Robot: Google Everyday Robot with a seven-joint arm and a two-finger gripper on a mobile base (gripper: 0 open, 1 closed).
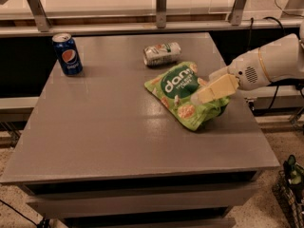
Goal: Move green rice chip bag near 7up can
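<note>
The green rice chip bag (178,91) is a lime-green pouch lying on the grey table (104,127), right of centre. Its right edge is lifted a little. My gripper (200,98) comes in from the right on a white arm (270,63). It is open at the bag's right edge, with one pale finger (216,88) across the top and the other hidden under the bag. The 7up can (162,53) lies on its side just behind the bag, a short gap away from the bag's far corner.
A blue Pepsi can (67,54) stands upright at the table's far left corner. A rail with metal posts (161,6) runs behind the table. The table's right edge is close to the bag. Cables and a basket (289,189) are on the floor at right.
</note>
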